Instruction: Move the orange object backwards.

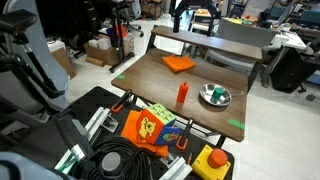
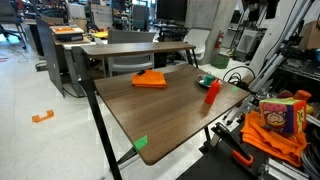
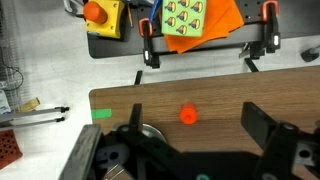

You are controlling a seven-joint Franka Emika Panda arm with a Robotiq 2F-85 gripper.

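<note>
On the wooden table [image 1: 150,80], near one edge, the orange object [image 1: 182,94] stands upright close to the metal bowl [image 1: 215,96]. Above it the gripper [image 3: 198,135] hovers, fingers spread, holding nothing. The colourful toy cube's [image 3: 190,12] print shows rows of small pictures.

Table [image 1: 150,82] with orange object [image 1: 182,94], bowl [image 1: 215,96], cloth [image 1: 179,64]

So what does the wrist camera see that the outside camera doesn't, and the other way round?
Only the wrist view shows the open gripper close up, with the orange bottle seen from above as a round dot. Only an exterior view shows the flat orange cloth and the coiled black cables. Both show the bottle, the wooden table, the yellow box with a red button and the colourful toy cube.
</note>
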